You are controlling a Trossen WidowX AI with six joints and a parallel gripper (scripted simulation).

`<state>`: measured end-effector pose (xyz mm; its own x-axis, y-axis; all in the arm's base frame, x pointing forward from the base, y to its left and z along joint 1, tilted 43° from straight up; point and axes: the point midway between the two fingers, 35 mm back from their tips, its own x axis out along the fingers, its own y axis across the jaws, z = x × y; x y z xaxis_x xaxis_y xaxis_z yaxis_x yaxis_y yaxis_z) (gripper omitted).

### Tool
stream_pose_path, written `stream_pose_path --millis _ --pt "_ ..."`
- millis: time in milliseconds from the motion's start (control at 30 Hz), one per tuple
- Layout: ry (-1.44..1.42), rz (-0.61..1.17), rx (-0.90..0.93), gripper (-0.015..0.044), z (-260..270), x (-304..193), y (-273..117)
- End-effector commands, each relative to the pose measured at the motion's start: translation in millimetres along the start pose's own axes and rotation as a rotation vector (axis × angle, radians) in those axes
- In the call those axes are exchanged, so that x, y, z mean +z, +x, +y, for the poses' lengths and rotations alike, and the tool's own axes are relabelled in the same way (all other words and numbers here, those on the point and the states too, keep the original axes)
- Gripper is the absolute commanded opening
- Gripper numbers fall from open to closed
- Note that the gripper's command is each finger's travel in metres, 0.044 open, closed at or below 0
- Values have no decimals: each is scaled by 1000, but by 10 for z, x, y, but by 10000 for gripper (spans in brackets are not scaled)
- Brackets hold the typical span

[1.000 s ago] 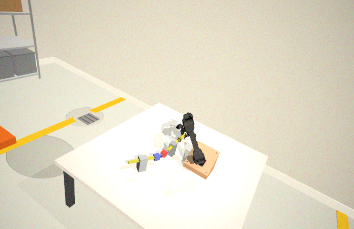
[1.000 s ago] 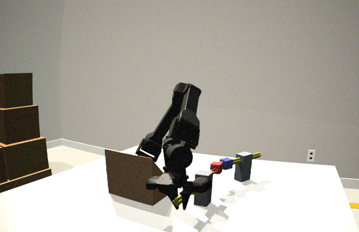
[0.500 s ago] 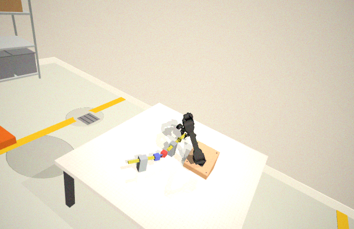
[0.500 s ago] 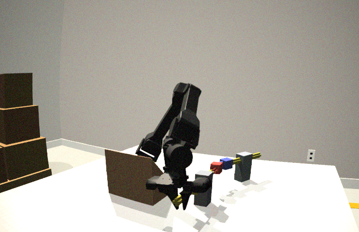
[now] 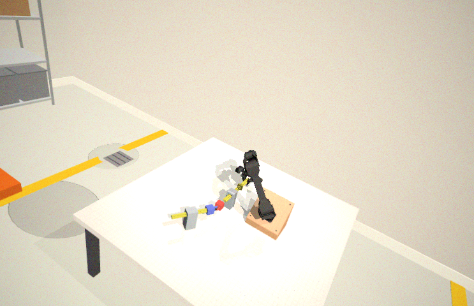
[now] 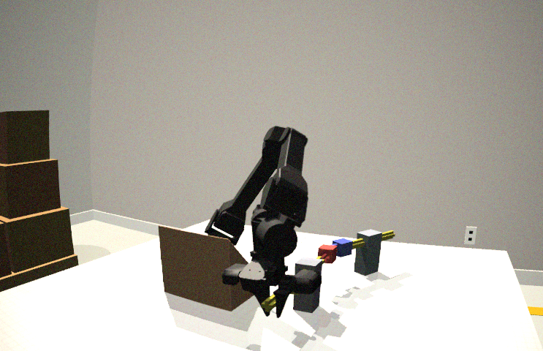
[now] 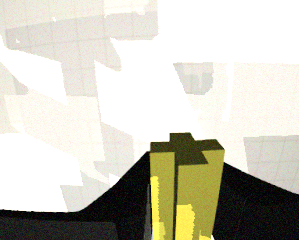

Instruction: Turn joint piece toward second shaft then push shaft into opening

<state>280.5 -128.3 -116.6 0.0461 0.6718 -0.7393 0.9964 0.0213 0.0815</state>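
The first yellow shaft (image 5: pixel 178 216) (image 6: pixel 387 235) runs through its grey block (image 5: pixel 190 218) (image 6: pixel 367 253) and carries a blue piece (image 5: pixel 210 209) (image 6: pixel 342 246). The red joint piece (image 5: pixel 219 204) (image 6: pixel 327 253) sits beside the blue piece, facing the second shaft. The second yellow shaft (image 5: pixel 227 197) (image 6: pixel 268 303) (image 7: pixel 199 187) passes through the other grey block (image 5: pixel 230 199) (image 6: pixel 307 289). Its inner end is at the red piece; how deep it sits inside is hidden. My gripper (image 5: pixel 247 180) (image 6: pixel 272 305) (image 7: pixel 172 157) is shut on the second shaft near its outer end.
The arm stands on a wooden base block (image 5: pixel 284 209) (image 6: pixel 195 265) beside the second shaft's block. All of this is on the white table (image 5: pixel 298 266) (image 6: pixel 466 297). Shelving (image 5: pixel 45 53) and stacked boxes (image 6: pixel 31 188) stand away from the table.
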Motion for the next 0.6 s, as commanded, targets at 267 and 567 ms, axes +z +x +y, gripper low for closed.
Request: stream_pose_path --millis 267,567 --pt "0 0 -68 67 -1 -18 4" --pt "1 1 -55 0 0 -18 1"
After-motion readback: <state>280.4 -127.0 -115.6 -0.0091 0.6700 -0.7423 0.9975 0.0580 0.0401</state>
